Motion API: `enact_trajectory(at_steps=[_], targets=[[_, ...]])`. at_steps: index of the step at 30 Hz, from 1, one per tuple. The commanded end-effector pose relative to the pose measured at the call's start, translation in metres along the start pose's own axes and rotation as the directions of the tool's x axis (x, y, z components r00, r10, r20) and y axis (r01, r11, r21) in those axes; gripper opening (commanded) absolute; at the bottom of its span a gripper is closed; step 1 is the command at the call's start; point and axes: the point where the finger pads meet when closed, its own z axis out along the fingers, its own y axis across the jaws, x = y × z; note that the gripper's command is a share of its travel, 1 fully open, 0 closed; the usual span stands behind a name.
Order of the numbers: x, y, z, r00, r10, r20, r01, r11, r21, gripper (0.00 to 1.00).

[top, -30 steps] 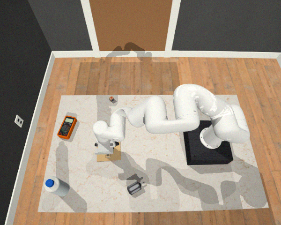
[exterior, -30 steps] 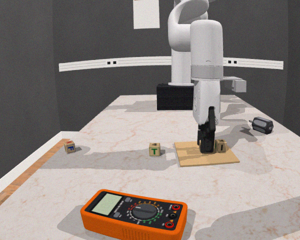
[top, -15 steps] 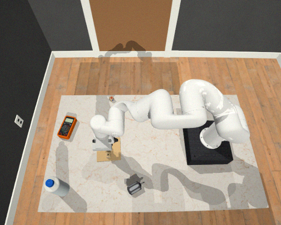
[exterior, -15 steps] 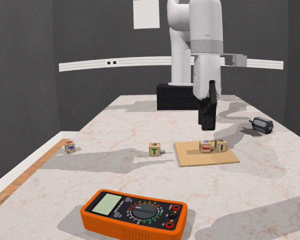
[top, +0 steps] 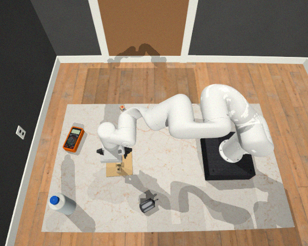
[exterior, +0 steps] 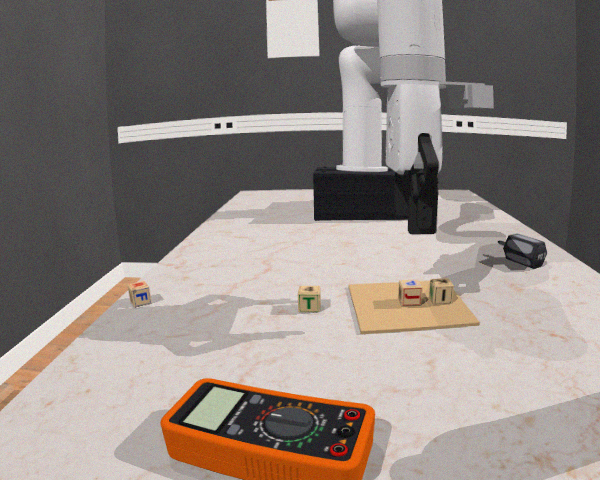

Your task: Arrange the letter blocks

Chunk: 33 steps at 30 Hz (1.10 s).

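Observation:
A tan mat (exterior: 393, 320) (top: 111, 171) lies on the marble table. Two wooden letter blocks stand on it side by side, nearly touching. One block (exterior: 411, 292) shows a red mark on its side and a blue mark on top. The other block (exterior: 441, 290) shows an I on its side. A block with a green T (exterior: 309, 298) stands off the mat to the left in the exterior view. A block with a blue F (exterior: 139, 294) (top: 122, 107) sits near the table edge. My gripper (exterior: 422, 227) (top: 113, 152) is open and empty, raised above the mat's blocks.
An orange multimeter (top: 73, 139) (exterior: 269, 426) lies near the mat. A white bottle with a blue cap (top: 61, 203) stands at a table corner. A small dark device (top: 147, 205) (exterior: 525, 250) lies beyond the mat. The arm's black base (top: 228, 159) (exterior: 357, 198) stands at the far end.

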Motion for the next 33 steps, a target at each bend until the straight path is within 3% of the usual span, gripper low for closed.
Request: enact_trajectory(at_steps=[1, 14, 16, 17, 19, 33], targets=[[0.000, 0.002, -0.004, 1.000, 0.000, 0.000, 0.000, 1.000, -0.007, 1.00], [-0.001, 0.002, -0.004, 1.000, 0.003, 0.000, -0.003, 1.000, -0.007, 1.00], [-0.023, 0.009, -0.004, 0.998, 0.065, -0.001, -0.065, 0.998, -0.007, 1.00], [-0.048, 0.016, -0.004, 0.991, 0.135, -0.001, -0.135, 0.991, -0.008, 1.00], [-0.048, 0.016, -0.004, 0.991, 0.135, -0.001, -0.135, 0.991, -0.008, 1.00], [-0.166, 0.027, -0.002, 0.899, 0.438, -0.003, -0.438, 0.899, -0.009, 1.00]])
